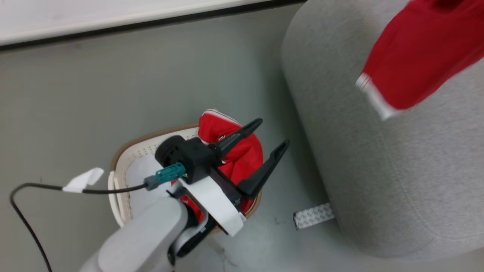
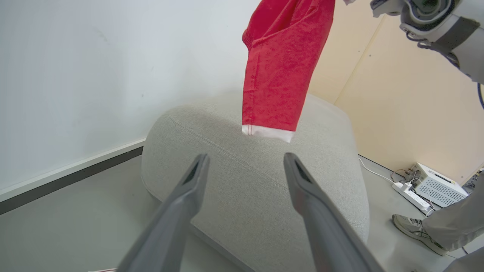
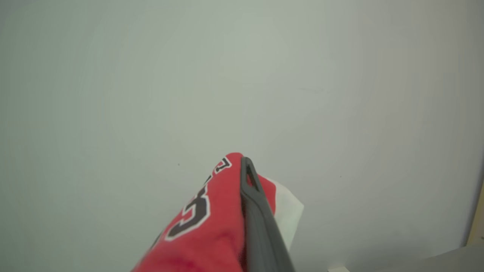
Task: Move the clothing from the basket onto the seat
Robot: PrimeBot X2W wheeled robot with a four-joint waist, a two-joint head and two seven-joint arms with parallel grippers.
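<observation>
Legible markings: none.
Black, white-edged lettering on the red clothing [image 3: 196, 226] is folded and cut off; no character is readable.

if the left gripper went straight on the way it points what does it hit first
Most likely the light grey sofa, near its top. The hanging red garment seems above that line, though depth is unclear.

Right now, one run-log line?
right claw: shut on red garment over seat; left claw: open above basket; second garment: in basket

clothing [image 1: 247, 156] in basket [image 1: 140, 150], basket left of seat [image 1: 378, 170]
</observation>
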